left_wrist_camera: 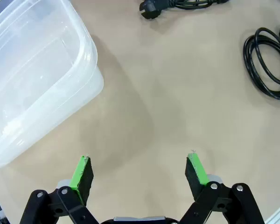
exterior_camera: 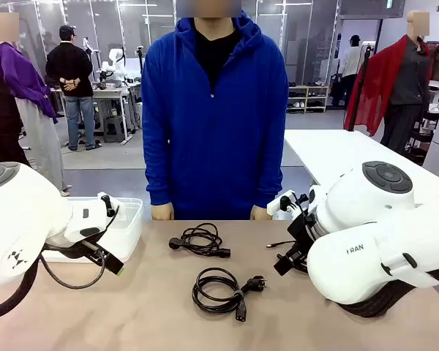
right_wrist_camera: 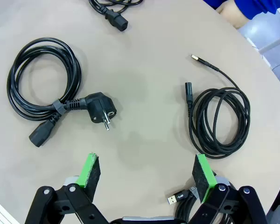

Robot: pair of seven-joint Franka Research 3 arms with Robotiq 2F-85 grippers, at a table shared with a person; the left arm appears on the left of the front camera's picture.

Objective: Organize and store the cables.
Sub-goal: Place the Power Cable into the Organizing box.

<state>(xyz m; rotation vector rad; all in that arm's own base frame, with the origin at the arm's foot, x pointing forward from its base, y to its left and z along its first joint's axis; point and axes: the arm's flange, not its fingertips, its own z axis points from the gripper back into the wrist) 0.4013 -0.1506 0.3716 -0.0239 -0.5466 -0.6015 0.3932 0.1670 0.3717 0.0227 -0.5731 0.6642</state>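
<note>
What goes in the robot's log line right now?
left fingers: open, empty | right fingers: open, empty | cables: coiled on table | clear tub: empty

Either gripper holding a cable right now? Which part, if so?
Nothing is held. Left gripper open over bare table beside the clear bin; right gripper open above the table, cables lying loose around it, none between its jaws.
</note>
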